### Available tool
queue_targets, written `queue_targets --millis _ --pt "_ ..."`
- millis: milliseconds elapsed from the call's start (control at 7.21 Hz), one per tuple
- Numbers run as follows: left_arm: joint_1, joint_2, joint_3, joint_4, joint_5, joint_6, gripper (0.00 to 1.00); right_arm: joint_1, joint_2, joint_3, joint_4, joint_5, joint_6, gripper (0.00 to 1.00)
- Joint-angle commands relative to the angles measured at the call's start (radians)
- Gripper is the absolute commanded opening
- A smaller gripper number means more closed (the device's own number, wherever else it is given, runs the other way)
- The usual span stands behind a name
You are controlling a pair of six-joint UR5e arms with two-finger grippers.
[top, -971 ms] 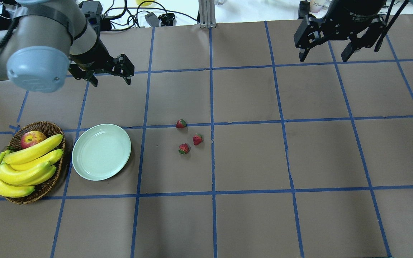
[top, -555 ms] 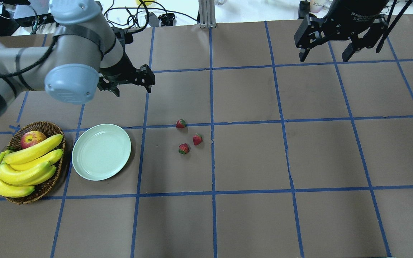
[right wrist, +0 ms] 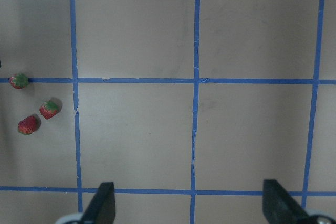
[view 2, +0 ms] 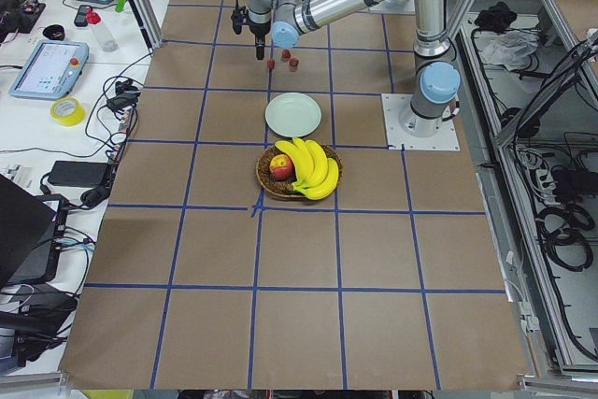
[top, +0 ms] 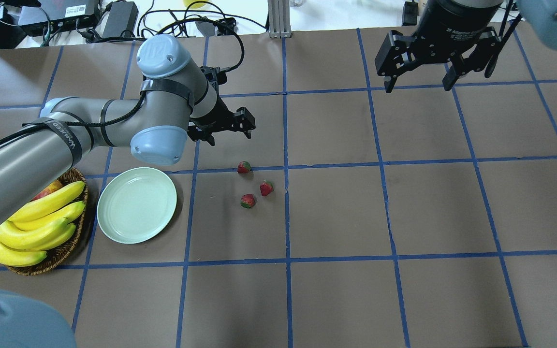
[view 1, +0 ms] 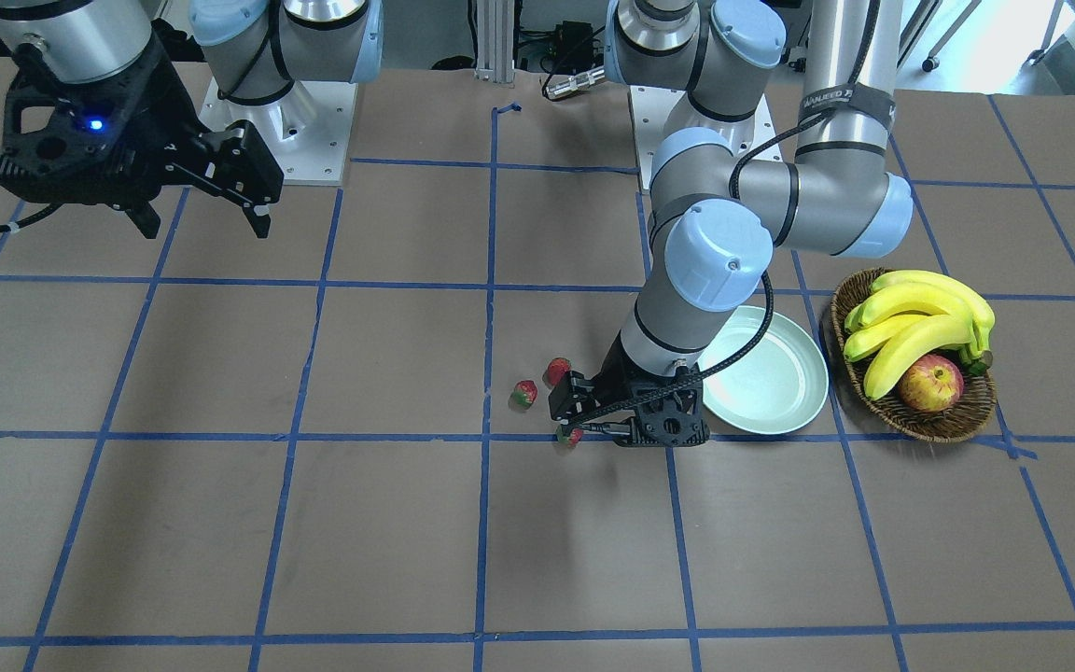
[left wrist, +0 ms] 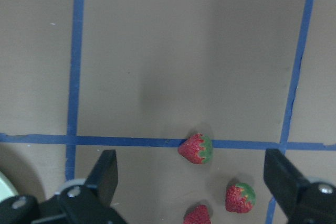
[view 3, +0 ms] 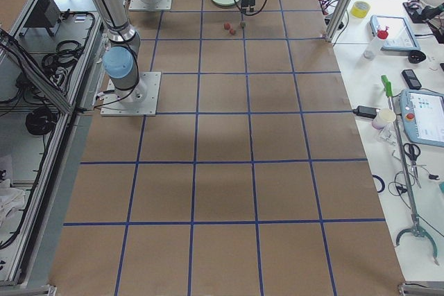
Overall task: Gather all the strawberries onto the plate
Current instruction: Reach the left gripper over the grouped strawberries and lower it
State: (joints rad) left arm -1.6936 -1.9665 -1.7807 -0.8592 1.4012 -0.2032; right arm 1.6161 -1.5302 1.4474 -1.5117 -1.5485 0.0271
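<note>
Three small red strawberries (top: 244, 167) (top: 266, 188) (top: 248, 200) lie close together on the brown table, right of the pale mint plate (top: 137, 205), which holds nothing. They also show in the left wrist view (left wrist: 196, 148) and the front view (view 1: 524, 395). My left gripper (top: 230, 139) is open and empty, held above the table just beyond the farthest strawberry. Its fingers (left wrist: 106, 174) stand wide on either side of that berry in the wrist view. My right gripper (top: 417, 88) is open and empty, high at the far right, well away from the berries (right wrist: 49, 109).
A brown wicker basket (top: 63, 253) with bananas (top: 36, 222) and a red-yellow apple (top: 53, 187) stands left of the plate, partly under my left arm. Blue tape lines grid the table. Cables and boxes lie beyond the far edge.
My left arm has swung right and forward, bringing its open gripper from the far left to just beyond the strawberries. My right gripper has shifted slightly left. The strawberries and plate have not moved.
</note>
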Motion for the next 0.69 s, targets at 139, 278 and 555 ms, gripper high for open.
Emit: queue_targets --millis 139,278,555 --pt "-0.004 -0.064 -0.014 0.026 -0.007 0.004 1.00 0.002 0.008 0.016 -0.150 -0.009 0.002 1.00" --pt "-0.005 -0.078 -0.020 0.025 -0.008 0.004 1.00 0.001 0.008 0.039 -0.194 -0.010 0.013 1.00" --pt "-0.005 -0.095 -0.037 0.026 -0.007 0.004 0.98 -0.002 -0.001 0.044 -0.191 -0.010 0.030 1.00"
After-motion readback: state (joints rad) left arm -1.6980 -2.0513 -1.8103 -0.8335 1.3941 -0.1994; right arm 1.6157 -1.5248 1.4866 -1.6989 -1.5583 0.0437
